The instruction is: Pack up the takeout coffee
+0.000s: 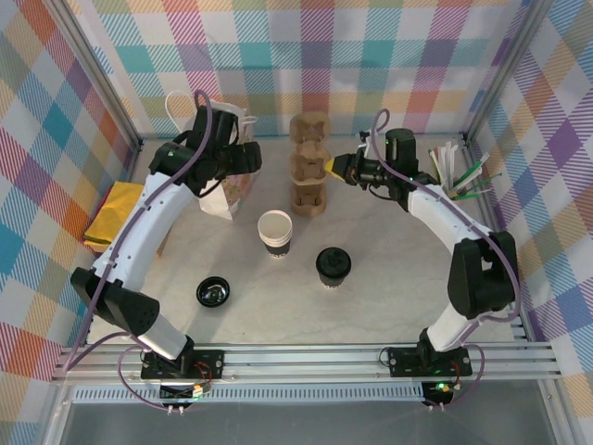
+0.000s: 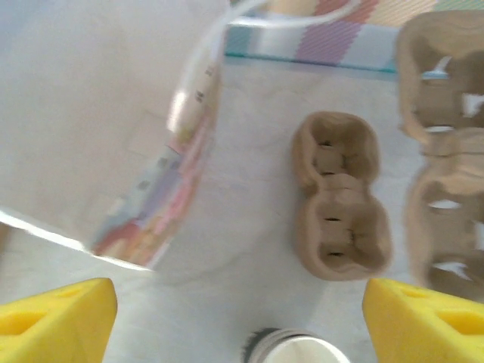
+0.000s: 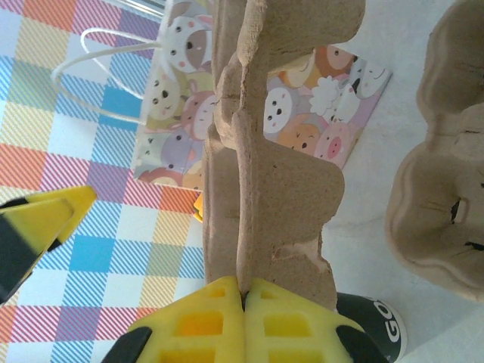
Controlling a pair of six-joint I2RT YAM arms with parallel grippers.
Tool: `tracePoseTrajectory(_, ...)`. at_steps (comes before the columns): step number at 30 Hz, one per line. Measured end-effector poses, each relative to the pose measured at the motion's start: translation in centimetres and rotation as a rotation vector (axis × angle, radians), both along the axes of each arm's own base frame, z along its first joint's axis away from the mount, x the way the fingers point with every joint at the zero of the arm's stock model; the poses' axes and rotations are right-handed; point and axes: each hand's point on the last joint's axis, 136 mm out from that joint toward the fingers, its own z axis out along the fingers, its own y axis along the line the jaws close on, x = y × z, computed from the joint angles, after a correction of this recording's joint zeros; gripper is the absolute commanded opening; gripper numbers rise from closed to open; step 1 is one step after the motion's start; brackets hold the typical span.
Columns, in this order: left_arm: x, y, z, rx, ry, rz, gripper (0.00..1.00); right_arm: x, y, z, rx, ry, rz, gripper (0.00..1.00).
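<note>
Fetching step: right gripper (image 3: 243, 299) jaws pinch a pulp cup carrier (image 3: 272, 189); left gripper (image 2: 240, 314) jaws spread. Next, probably set it beside the takeout coffee (image 1: 334, 267).

— How many cups?
— Two: a lidded cup (image 1: 333, 267) and an open cup (image 1: 275, 232). One loose lid (image 1: 212, 292) too.
— Carriers?
— Two for certain, an upright carrier (image 3: 265, 174) and a flat carrier (image 3: 435, 204). Whether there's a third, I can't tell.
— Anything else?
— One bag (image 1: 227, 190), and one yellow cloth (image 1: 113, 215) at the table's (image 1: 389, 306) left edge.
</note>
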Motion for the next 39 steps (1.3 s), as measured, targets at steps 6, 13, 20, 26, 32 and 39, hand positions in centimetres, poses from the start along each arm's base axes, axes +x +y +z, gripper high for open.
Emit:
tracePoseTrajectory(6, 0.9, 2.6, 0.7, 0.171, -0.029, 0.011, 0.71, -2.2, -0.8, 1.1, -0.021, -0.019, -0.007, 0.03)
tracePoseTrajectory(13, 4.1, 4.0, -1.1, 0.265, 0.006, -0.001, 0.57, -4.6, -1.6, 2.3, -0.039, -0.037, -0.007, 0.03)
tracePoseTrajectory(20, 6.6, 3.1, -4.8, 0.294, 0.089, -0.065, 0.48, -6.3, -2.2, 3.4, -0.053, -0.065, -0.008, 0.04)
tracePoseTrajectory(26, 6.7, 2.4, -5.8, 0.284, 0.115, -0.100, 0.34, -7.1, -2.6, 2.5, -0.068, -0.038, -0.019, 0.04)
tracePoseTrajectory(32, 6.4, 2.1, -6.0, 0.263, 0.129, -0.112, 0.21, -7.2, -2.7, 2.3, -0.076, -0.034, -0.026, 0.04)
tracePoseTrajectory(39, 5.1, 2.6, -6.0, 0.230, 0.166, -0.066, 0.18, -7.3, -2.8, 1.9, -0.080, -0.028, -0.026, 0.04)
